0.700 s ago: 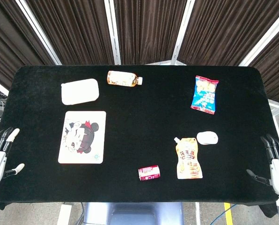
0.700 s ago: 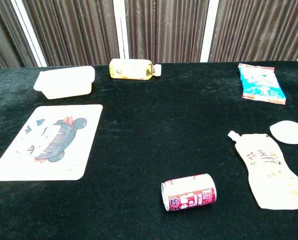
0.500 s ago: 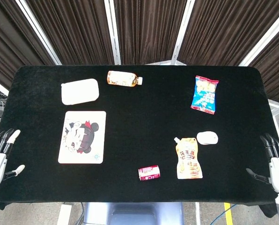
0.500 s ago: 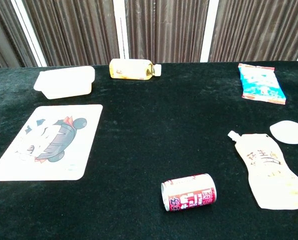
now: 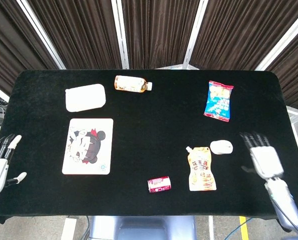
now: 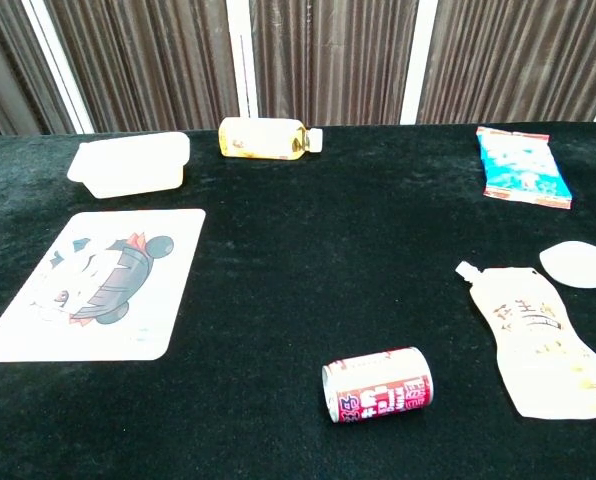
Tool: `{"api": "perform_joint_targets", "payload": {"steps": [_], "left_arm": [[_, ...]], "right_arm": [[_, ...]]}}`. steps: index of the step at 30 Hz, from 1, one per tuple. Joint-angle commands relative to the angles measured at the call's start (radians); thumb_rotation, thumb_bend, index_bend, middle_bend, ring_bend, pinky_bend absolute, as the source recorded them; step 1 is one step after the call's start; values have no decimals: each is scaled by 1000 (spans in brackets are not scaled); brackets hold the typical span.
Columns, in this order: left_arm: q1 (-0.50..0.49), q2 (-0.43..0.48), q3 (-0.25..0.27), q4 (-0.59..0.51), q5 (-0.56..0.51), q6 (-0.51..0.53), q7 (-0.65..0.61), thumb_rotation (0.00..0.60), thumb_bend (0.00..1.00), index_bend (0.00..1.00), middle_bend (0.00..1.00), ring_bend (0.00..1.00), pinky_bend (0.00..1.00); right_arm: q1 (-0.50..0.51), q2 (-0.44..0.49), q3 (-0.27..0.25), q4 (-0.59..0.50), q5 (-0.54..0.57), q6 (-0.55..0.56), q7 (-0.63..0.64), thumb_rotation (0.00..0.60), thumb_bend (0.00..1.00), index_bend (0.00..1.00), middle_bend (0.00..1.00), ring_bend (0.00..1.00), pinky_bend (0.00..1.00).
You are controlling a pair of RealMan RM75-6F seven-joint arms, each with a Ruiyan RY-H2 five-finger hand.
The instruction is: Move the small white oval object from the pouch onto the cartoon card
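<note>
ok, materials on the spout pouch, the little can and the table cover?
Spout pouch: looks like flexible laminated film, glossy print, creased and lying flat, with what looks like a plastic spout.
Little can: likely thin metal, smooth printed wrap, silvery rim at its end; lying on its side.
Table cover: black cloth, matte and velvety, mottled nap visible in the chest view.

Small white glossy oval object point(image 5: 221, 147) lies flat on black cloth, just beside top right corner of flat orange spouted pouch point(image 5: 201, 169). Rectangular white cartoon-printed card point(image 5: 88, 146) lies flat, well apart, left side.
</note>
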Motion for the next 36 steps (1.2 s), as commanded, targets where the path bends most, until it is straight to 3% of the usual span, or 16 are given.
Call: {"api": "perform_joint_targets", "payload": {"steps": [1,10,21,27,36], "left_arm": [[-4,-5,-9,7,-19,-10,1,600,0,0,0,0,0],[-11,-14,-24,26,-65,-33,12,600,0,0,0,0,0],[-15,-21,-27,35,-79,-43,20,600,0,0,0,0,0],[-15,-22,-26,34,-78,-42,21,600,0,0,0,0,0],[-18,-17,-21,33,-71,-48,9,600,0,0,0,0,0]], "right_arm": [[109,-99,49,86,99,-140,-140,600,0,79,197,49,234],[174,-224,74,214,219,-226,-260,600,40,136,268,152,368],[198,-276,64,279,218,-253,-249,600,71,176,307,183,420],[208,-307,62,324,222,-260,-249,600,83,259,377,233,475],[228,-321,39,365,167,-267,-236,600,333,448,546,411,631]]}}
